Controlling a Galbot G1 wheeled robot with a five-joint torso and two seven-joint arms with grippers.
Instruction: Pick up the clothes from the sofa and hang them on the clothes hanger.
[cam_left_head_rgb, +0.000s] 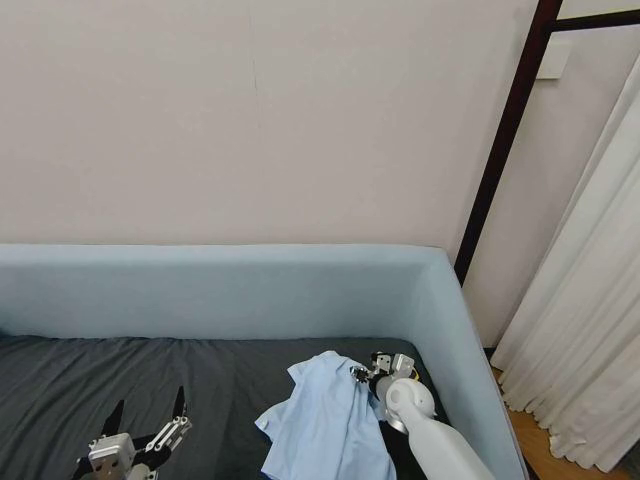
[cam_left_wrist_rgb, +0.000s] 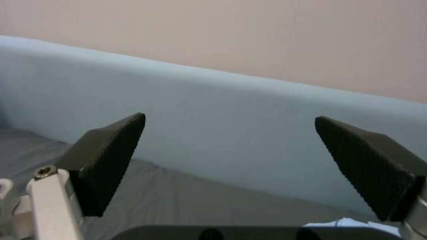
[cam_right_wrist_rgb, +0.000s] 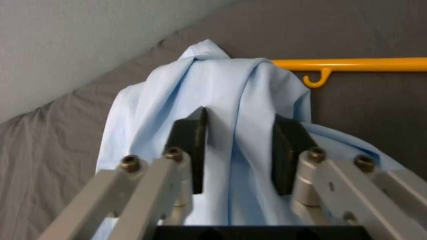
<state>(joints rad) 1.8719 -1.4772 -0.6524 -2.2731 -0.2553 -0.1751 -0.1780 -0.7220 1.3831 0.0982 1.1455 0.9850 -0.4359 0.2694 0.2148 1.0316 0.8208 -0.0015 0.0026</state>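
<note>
A plain pale wall (cam_left_head_rgb: 250, 120) is seen behind a light blue sofa (cam_left_head_rgb: 230, 290), whose seat is laid with a dark grey cover (cam_left_head_rgb: 60, 390). The light blue garment (cam_left_head_rgb: 325, 420) lies crumpled on the right part of the seat, near the right armrest. A yellow hanger (cam_right_wrist_rgb: 353, 64) is seen on the cover at the garment's bunched end, partly hidden by the cloth. The right pincer (cam_right_wrist_rgb: 240, 150) is set down on the garment, its jaws apart and straddling a raised fold. The left pincer (cam_left_head_rgb: 150, 402) is held high over the near left of the seat, wide open and holding nothing. For a sound grasp, the fold should probably be seated deep between the pads before closing, so that several layers are caught and the cover beneath is left free.
</note>
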